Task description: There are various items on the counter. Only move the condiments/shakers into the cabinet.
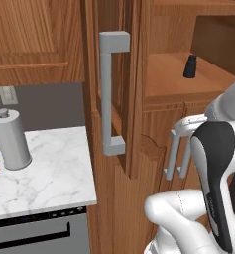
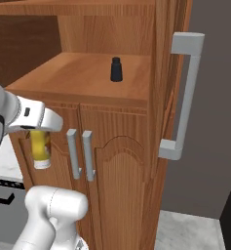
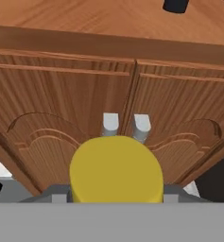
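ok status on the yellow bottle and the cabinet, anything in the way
Gripper shut on yellow bottle, below shelf level. Black shaker already on cabinet shelf, door open. Low doors straight ahead; must lift.

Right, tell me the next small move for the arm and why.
Probably lift the yellow bottle higher. The fingers hold it in front of the low doors, below the shelf where the black shaker already stands. It likely has to clear the shelf's front edge before going in.
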{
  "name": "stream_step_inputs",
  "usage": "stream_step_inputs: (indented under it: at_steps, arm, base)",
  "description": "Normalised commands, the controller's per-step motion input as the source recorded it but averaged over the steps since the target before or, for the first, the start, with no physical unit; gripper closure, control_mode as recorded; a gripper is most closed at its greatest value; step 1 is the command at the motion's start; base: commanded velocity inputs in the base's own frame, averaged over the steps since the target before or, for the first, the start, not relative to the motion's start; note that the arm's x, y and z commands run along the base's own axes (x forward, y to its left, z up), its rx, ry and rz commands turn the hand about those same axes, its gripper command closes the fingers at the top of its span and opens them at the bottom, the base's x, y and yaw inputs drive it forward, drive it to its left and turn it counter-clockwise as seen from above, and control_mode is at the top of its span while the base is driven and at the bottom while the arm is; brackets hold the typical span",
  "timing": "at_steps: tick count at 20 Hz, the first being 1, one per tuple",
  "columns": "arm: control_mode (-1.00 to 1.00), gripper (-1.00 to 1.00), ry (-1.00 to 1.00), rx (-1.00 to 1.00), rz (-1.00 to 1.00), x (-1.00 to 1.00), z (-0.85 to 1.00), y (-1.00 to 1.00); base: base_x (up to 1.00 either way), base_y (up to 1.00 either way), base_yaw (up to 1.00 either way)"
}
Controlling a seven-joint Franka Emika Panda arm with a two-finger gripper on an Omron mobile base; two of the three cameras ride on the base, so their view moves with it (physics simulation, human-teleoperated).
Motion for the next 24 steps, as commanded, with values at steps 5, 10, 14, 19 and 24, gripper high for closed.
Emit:
stream_step_inputs:
  at_steps: [5, 10, 14, 19, 24]
  arm:
    - [-1.00, 1.00, -0.04, 0.04, 0.00, -0.05, 0.13, -0.06]
    - [-1.00, 1.00, -0.40, 0.22, 0.02, -0.40, 0.95, -0.32]
    - [-1.00, 1.00, -0.30, 0.23, 0.07, 0.19, 0.89, -0.16]
    - [-1.00, 1.00, -0.12, 0.11, 0.07, 0.65, 0.59, 0.15]
    - [-1.00, 1.00, -0.02, 0.00, 0.02, 0.65, 0.32, 0.35]
  base:
    - [0.01, -0.14, 0.00]
    - [0.00, 0.00, 0.00]
    - [0.00, 0.00, 0.00]
    - [0.00, 0.00, 0.00]
    - [0.00, 0.00, 0.00]
